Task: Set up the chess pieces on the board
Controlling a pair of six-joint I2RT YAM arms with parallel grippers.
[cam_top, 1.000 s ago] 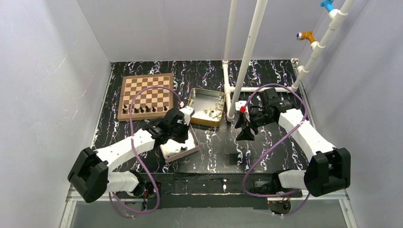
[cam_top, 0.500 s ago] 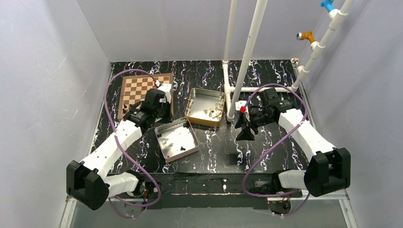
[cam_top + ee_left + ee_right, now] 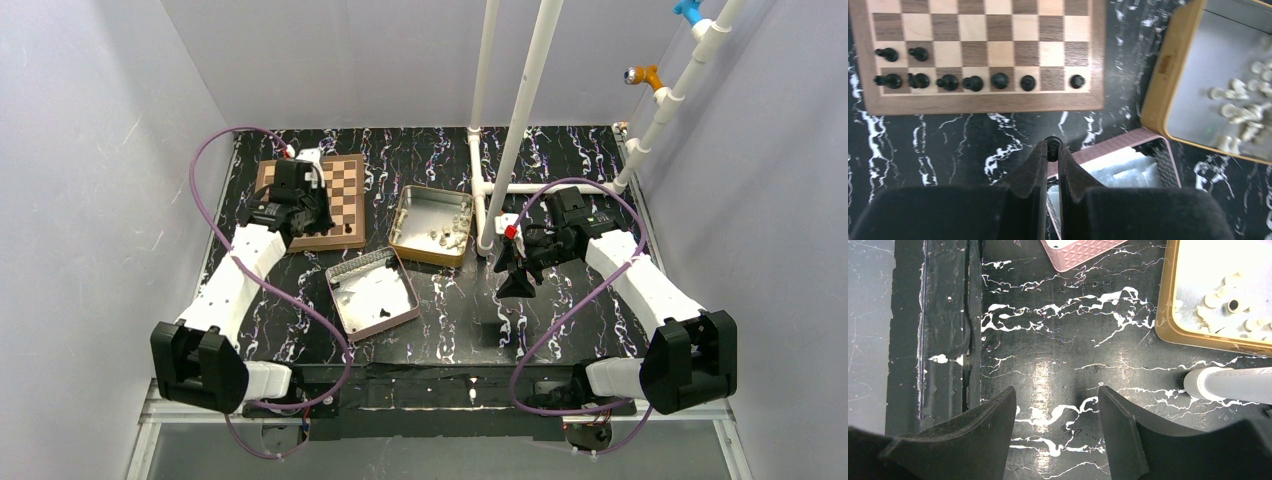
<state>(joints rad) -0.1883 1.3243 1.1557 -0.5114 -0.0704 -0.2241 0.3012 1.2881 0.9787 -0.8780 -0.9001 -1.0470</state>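
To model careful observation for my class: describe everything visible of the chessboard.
The board is a flat square of wood, tan and brown checks inside a darker rim. It lies on the black marbled table, apart from a gold tin to its right. Nine black pieces stand on it: seven along the row nearest the arms, two behind them at the left. The left arm overhangs it.

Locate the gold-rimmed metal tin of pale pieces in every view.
Top external: the gold-rimmed metal tin sits mid-picture.
Left wrist: the tin fills the right edge, upper half.
Right wrist: the tin is in the top right corner.
Shared landmark: the pink-walled tin beside it, seen in all three.
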